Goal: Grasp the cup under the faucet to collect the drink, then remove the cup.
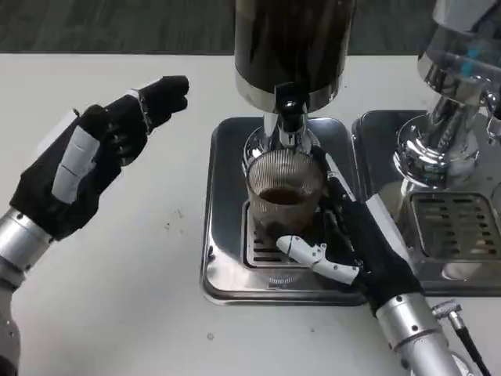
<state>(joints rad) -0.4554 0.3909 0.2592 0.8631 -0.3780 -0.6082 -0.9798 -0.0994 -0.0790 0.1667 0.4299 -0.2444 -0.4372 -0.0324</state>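
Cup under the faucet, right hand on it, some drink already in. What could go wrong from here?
1. The ribbed cup holds dark liquid; the right hand grips it from the side, so tilting on removal may spill.
2. The faucet sits right above the rim; lifting straight up could knock it.
3. The drip tray has a raised edge; dragging the cup out low may catch it.

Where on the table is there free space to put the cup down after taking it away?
Bare white table lies between the left hand and the steel drip tray, and in front of that tray. It is crowded on the tray: the right hand holds the ribbed glass cup under the black faucet, beside a second steel dispenser.
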